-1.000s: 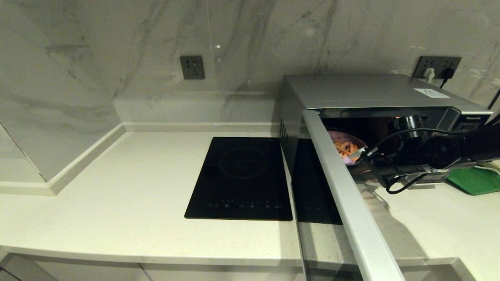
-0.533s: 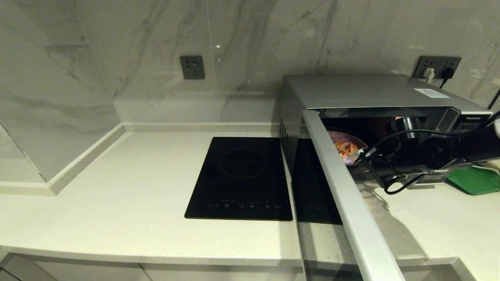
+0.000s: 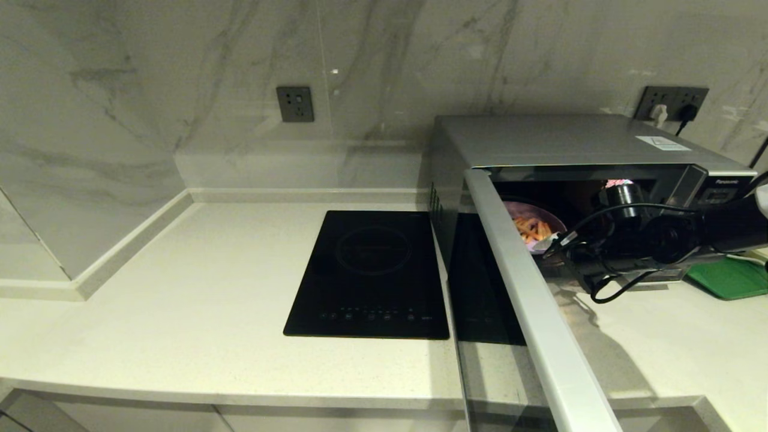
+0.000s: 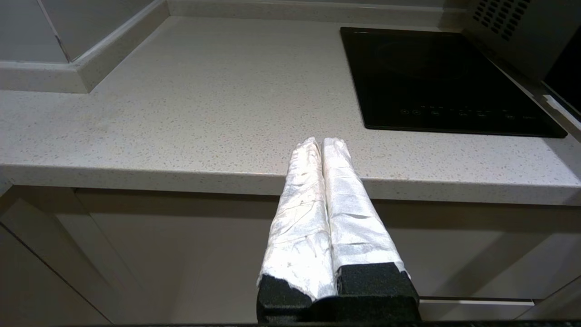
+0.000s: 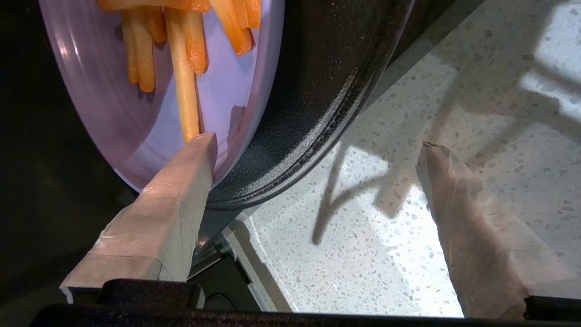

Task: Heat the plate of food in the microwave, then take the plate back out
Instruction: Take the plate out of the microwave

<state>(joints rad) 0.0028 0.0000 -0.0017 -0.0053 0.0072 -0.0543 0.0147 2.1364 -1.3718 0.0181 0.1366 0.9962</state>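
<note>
The silver microwave (image 3: 558,141) stands at the right of the counter with its door (image 3: 528,300) swung wide open toward me. Inside, the lilac plate of food (image 3: 531,225) with orange fries rests on the dark turntable (image 5: 313,95). My right gripper (image 3: 555,243) reaches into the opening at the plate's near edge. In the right wrist view the right gripper (image 5: 317,145) is open; one taped finger (image 5: 181,190) lies over the plate's rim (image 5: 136,127), the other over the counter. My left gripper (image 4: 321,143) is shut, parked above the counter's front edge.
A flat black induction hob (image 3: 372,273) is set into the pale counter (image 3: 198,288) left of the microwave. A green tray (image 3: 729,277) lies at the far right behind my right arm. Wall sockets (image 3: 295,104) sit on the marble backsplash.
My right arm has barely moved at the microwave opening, near the plate. The plate, door and left arm have not moved.
</note>
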